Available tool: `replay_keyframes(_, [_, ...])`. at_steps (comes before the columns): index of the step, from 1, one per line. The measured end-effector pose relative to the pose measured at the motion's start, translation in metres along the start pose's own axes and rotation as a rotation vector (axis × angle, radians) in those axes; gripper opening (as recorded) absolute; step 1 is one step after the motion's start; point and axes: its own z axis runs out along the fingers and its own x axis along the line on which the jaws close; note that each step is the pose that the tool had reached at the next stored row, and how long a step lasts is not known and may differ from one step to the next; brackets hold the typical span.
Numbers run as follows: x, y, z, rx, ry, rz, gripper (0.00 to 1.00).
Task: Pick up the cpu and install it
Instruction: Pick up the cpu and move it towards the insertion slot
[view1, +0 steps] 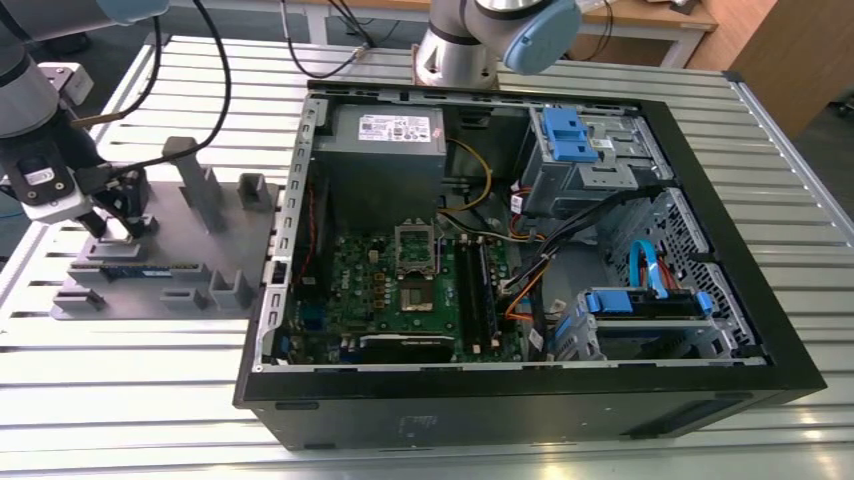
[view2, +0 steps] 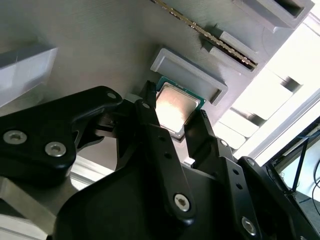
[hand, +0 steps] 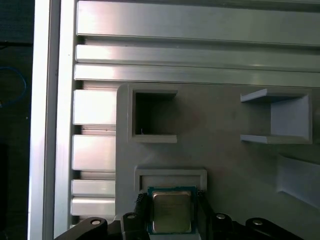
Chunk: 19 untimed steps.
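The cpu (view2: 174, 107) (hand: 171, 214) is a small silver-topped square chip with a thin dark rim. It lies at the edge of a shallow raised nest on the grey tray (view1: 167, 250) (hand: 225, 150). My gripper (view1: 114, 228) (view2: 175, 105) (hand: 171, 200) is down at the tray, on the exterior view's left. Its two black fingers (view2: 150, 125) press against opposite edges of the chip, so it is shut on the cpu. The open computer case (view1: 534, 405) lies to the exterior view's right, with the motherboard's socket frame (view1: 416, 243) near its middle.
A long dark memory stick (view1: 134, 271) (view2: 210, 37) lies in a tray slot beside the gripper. Grey posts (view1: 200, 180) rise from the tray. The arm's base (view1: 461, 50) stands behind the case. Cables and blue drive brackets (view1: 641, 300) crowd the case's right side.
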Motion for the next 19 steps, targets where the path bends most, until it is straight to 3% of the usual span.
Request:
replay_keyframes(15, [-0.0001, 0.0001, -0.0031, 0.0000, 0.0001, 0.000, 0.47])
replay_keyframes(19, [-0.0003, 0.0001, -0.0080, 0.0000, 0.0002, 0.000, 0.47])
